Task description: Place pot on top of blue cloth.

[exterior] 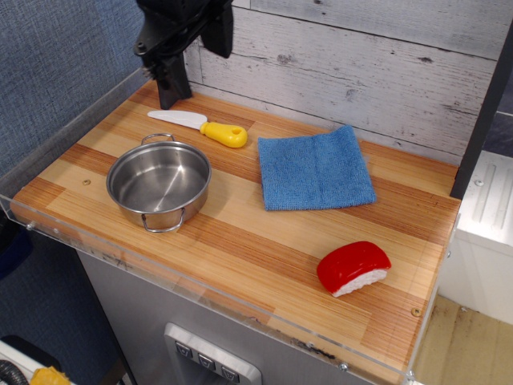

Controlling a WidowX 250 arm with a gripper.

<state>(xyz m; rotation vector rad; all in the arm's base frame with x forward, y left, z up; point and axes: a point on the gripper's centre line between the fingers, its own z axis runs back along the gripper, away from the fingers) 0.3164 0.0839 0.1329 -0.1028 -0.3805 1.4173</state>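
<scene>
A toy knife (200,126) with a white blade and yellow handle lies near the back left of a striped wooden tabletop (264,241), its blade pointing left. A red-and-white piece of toy sushi (353,268) sits toward the front right corner. A whitewashed plank wall (385,64) stands behind; clear acrylic edging (200,289) rims the table.

Single view only. The scene is seen from above and in front of the wooden worktop (240,233), at an oblique downward angle, facing the whitewashed plank back wall (361,72). The camera is set off towards the front right corner, so the worktop edges run diagonally across the frame. Distance is moderate: the whole worktop is included, with the cabinet front (160,321) below the front edge and floor at lower right.
</scene>
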